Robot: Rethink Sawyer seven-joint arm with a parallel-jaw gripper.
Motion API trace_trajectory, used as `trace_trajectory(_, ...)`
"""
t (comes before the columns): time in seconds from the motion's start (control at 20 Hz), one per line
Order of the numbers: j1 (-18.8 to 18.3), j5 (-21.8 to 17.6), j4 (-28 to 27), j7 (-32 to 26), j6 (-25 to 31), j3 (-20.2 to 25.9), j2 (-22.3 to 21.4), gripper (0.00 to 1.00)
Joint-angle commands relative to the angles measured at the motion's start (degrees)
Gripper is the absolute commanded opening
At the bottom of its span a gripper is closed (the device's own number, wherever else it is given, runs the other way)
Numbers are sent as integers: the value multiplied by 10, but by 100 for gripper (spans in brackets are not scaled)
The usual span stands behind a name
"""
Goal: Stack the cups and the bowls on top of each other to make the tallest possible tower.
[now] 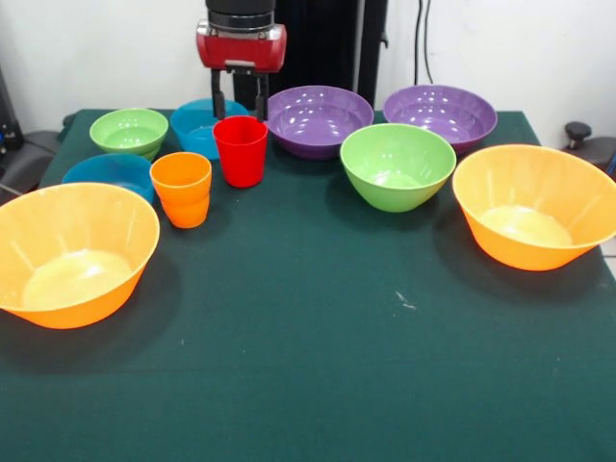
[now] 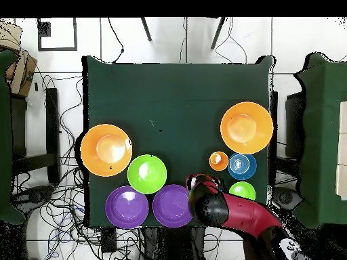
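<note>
My gripper (image 1: 241,104) hangs open just above the rim of the red cup (image 1: 241,151), one finger over each side, nothing held. The orange cup (image 1: 182,189) stands to the red cup's front left. Around them sit a small green bowl (image 1: 129,131), two blue bowls (image 1: 197,125) (image 1: 108,173), two purple bowls (image 1: 320,119) (image 1: 440,115), a medium green bowl (image 1: 397,166) and two large orange bowls (image 1: 67,252) (image 1: 532,205). Every piece stands alone; no tower shows. From overhead the gripper (image 2: 203,186) covers most of the red cup (image 2: 195,180).
The green table cloth (image 1: 318,366) stretches wide in front of the bowls. In the overhead view the arm (image 2: 237,215) reaches in over the table's bottom edge beside a purple bowl (image 2: 172,205). Cables and chairs surround the table.
</note>
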Motion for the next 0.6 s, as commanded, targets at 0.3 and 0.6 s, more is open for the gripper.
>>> trace_trajectory(0.3, 11, -49, -36, 44, -29, 19, 77, 100)
trace_trajectory(0.6, 10, -55, -35, 50, -36, 13, 79, 100)
